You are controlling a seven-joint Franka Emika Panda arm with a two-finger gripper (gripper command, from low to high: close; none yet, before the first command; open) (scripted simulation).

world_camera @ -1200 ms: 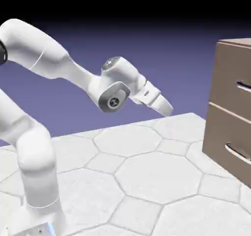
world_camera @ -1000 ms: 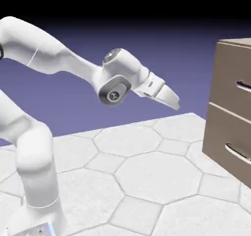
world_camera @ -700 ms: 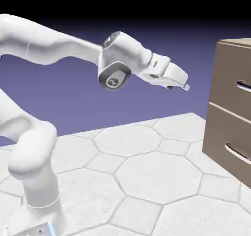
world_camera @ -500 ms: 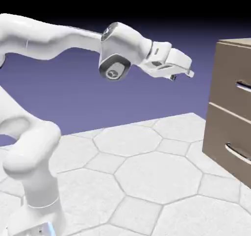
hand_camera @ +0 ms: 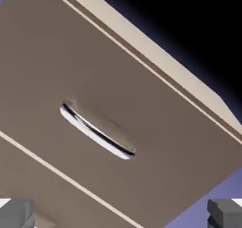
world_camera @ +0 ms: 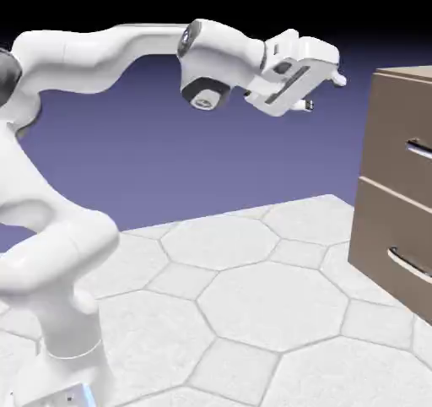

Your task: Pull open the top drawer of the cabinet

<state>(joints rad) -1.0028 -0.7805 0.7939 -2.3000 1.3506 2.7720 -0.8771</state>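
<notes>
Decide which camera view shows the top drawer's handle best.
The hand view: there the handle appears whole and large on the top drawer. The exterior view shows only part, cut off by the picture's right edge.

My exterior view is bright below, its pale floor (world_camera: 274, 304) almost shadowless, while the backdrop (world_camera: 211, 160) fades from blue-violet into black up top. The white arm (world_camera: 76, 59) washes out in places. In my hand view, the silver handle (hand_camera: 97, 133) carries hard white glare.

White arm bent at the elbow, tool (world_camera: 325, 93) tilted, fingertips (hand_camera: 17, 213) wide apart.
</notes>
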